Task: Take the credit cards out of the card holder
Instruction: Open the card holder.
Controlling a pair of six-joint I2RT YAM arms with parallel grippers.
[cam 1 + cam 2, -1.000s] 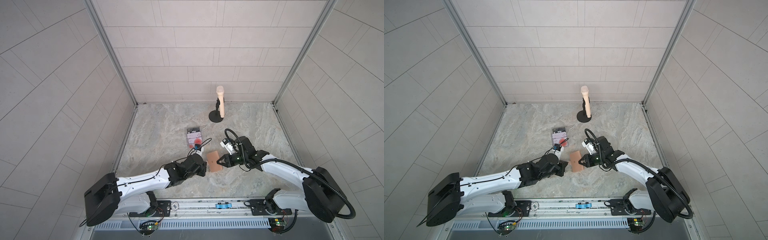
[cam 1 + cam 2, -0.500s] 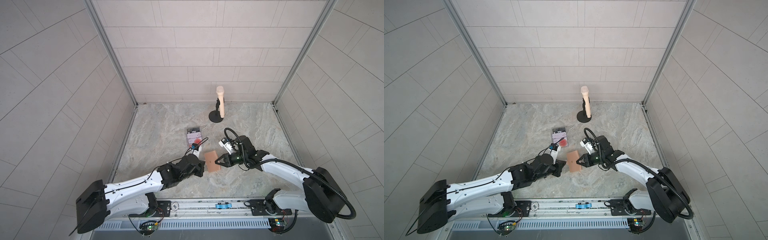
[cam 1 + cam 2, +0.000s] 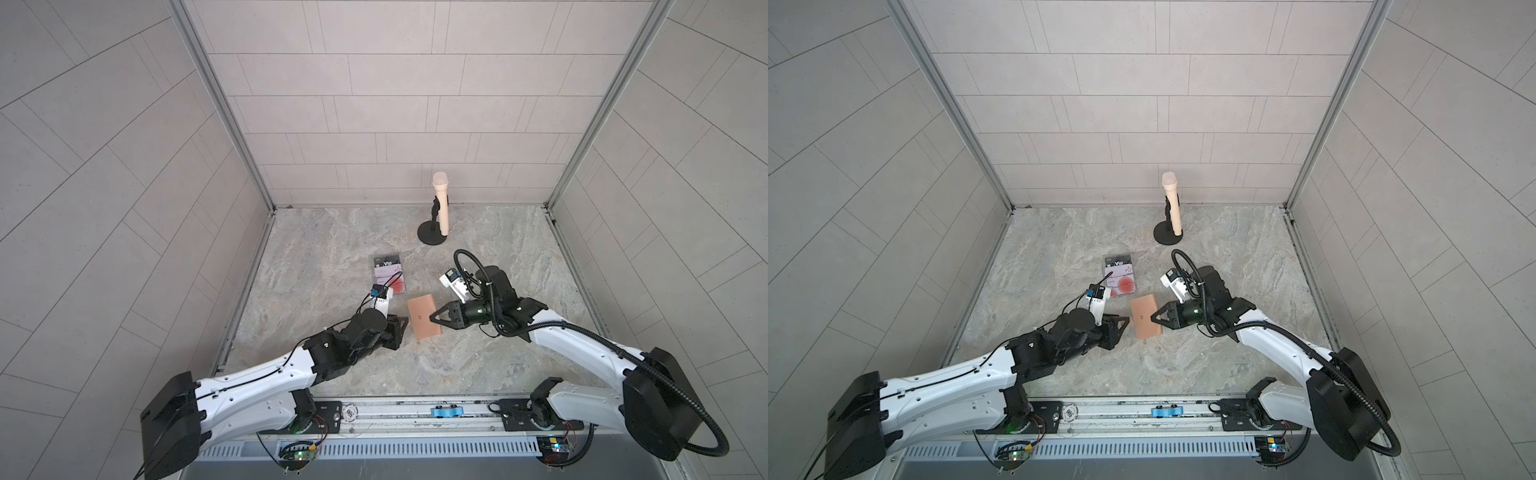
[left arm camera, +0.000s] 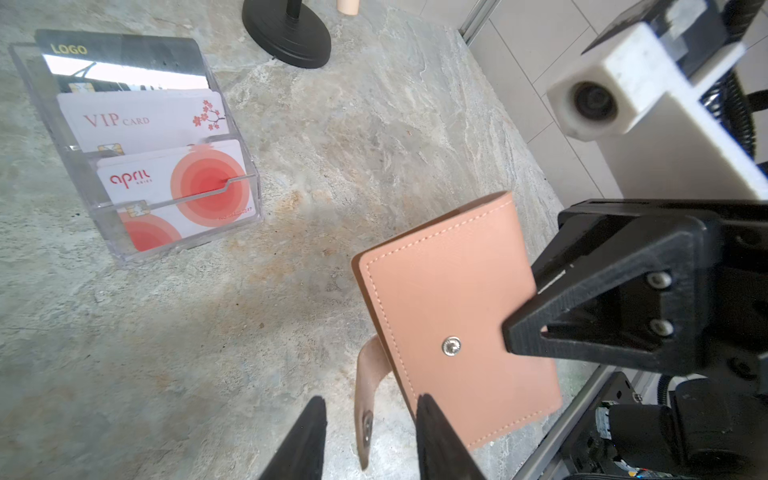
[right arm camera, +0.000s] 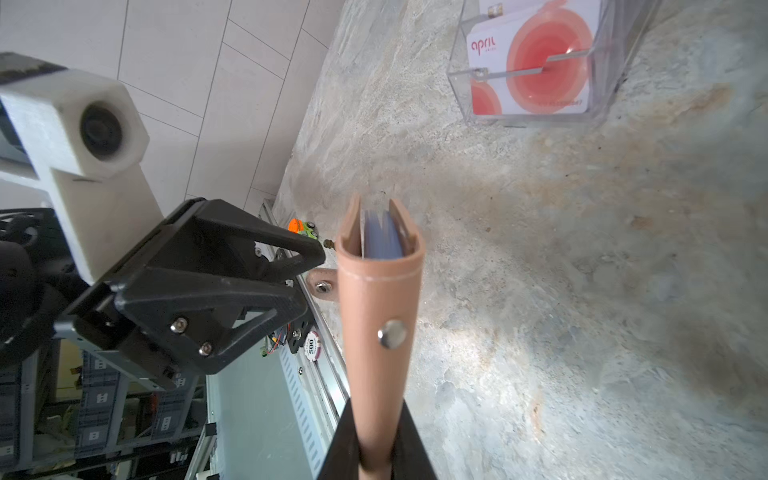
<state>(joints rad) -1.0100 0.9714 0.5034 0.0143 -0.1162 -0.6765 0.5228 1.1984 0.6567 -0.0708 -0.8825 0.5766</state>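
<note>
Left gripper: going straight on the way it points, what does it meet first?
Probably the snap tab of the card holder: it hangs right between the left gripper's open jaws. Depth is unclear.

Marbled grey stone tabletop, pale tiled walls on three sides, metal corner posts. Cream microphone upright in a clip on a stand with a black round base, near the back wall, right of centre. Clear stepped plastic box on the table left of centre, well apart from the stand. Metal rail along the front edge carries a blue fitting and a round chip marked "500". Small orange-and-green object by the rail; too small to tell what.
</note>
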